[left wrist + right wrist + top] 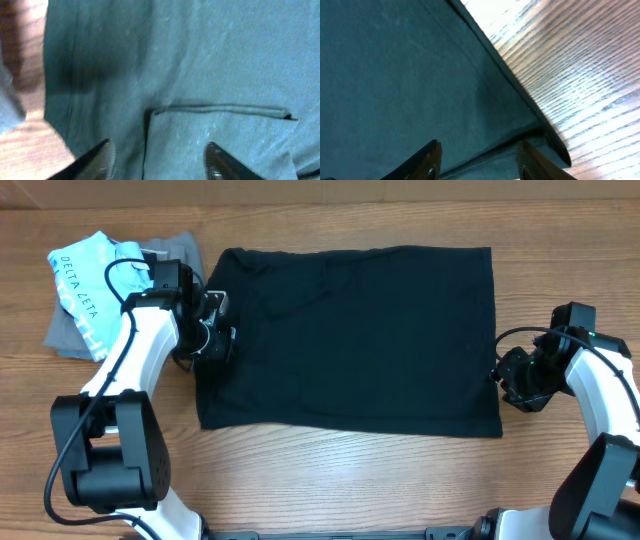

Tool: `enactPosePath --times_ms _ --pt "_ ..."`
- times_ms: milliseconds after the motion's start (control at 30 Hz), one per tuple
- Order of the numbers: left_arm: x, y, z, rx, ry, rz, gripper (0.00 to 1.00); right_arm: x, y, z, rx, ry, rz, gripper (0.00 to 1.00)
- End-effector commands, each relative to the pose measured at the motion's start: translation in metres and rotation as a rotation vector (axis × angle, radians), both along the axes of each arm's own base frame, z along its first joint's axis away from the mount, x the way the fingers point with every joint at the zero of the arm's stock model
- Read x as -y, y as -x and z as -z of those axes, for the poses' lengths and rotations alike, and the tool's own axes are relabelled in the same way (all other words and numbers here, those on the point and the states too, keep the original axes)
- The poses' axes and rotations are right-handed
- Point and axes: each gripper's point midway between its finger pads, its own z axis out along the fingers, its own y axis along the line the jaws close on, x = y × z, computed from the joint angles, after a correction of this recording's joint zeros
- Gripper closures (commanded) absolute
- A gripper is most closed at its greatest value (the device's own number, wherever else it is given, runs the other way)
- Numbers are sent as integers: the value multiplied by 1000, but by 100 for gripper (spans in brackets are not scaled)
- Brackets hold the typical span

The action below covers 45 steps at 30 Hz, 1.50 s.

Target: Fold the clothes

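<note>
Both spread, left hand (158, 159) and right hand (477, 159) are at opposite black garment (350, 340) edges, barely distinguishable overhead.

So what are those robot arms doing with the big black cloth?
They are folding it. The black cloth lies spread flat on the wooden table. The left gripper is over its left edge and the right gripper is over its right edge. Both are open and neither has grabbed it yet.

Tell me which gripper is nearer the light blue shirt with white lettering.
Left. The left gripper sits at the left edge of the black garment, close beside the light blue shirt; the right gripper is at the garment's opposite edge, the whole cloth away.
</note>
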Motion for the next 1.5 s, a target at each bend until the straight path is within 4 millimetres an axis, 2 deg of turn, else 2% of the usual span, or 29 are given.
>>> enactPosePath --times_ms 0,100,167,367,500,600,767,833,933,1000,1100,1267,1400,1433,1467 --pt "15 2 21 -40 59 39 47 -1 -8 -7 37 -9 -7 48" --pt "24 5 40 -82 61 62 59 -1 -8 -7 38 -11 -7 48" --pt "28 6 45 -95 62 70 64 -3 -8 -7 42 -23 -8 48" --pt "25 5 46 -91 33 72 75 -3 -8 -7 42 -23 -8 48" --pt "24 7 46 -99 31 71 96 -3 -8 -7 42 -23 -8 48" --pt "23 9 40 -108 32 66 96 -3 -8 -7 42 -22 -8 48" --pt "23 -6 2 -56 34 46 96 -2 -11 -8 52 -19 -8 48" --pt "14 -15 -25 -12 -23 38 96 -2 -11 -8 53 -18 -8 48" --pt "6 -21 -48 19 -72 29 96 -2 -11 -8 52 -14 -7 48" --pt "2 -26 -63 42 -91 24 96 6 -9 -6 36 29 3 48" --pt "2 -27 -69 46 -93 24 96 18 -4 -2 1 91 58 48" --pt "2 -22 -68 23 -93 25 96 25 12 10 -46 82 118 44" --pt "2 -19 -67 11 -93 25 96 30 37 22 -120 56 175 44" --pt "2 -19 -67 11 -93 25 96 31 44 27 -138 50 193 45" --pt "2 -19 -67 11 -93 25 96 32 50 32 -154 42 227 55"
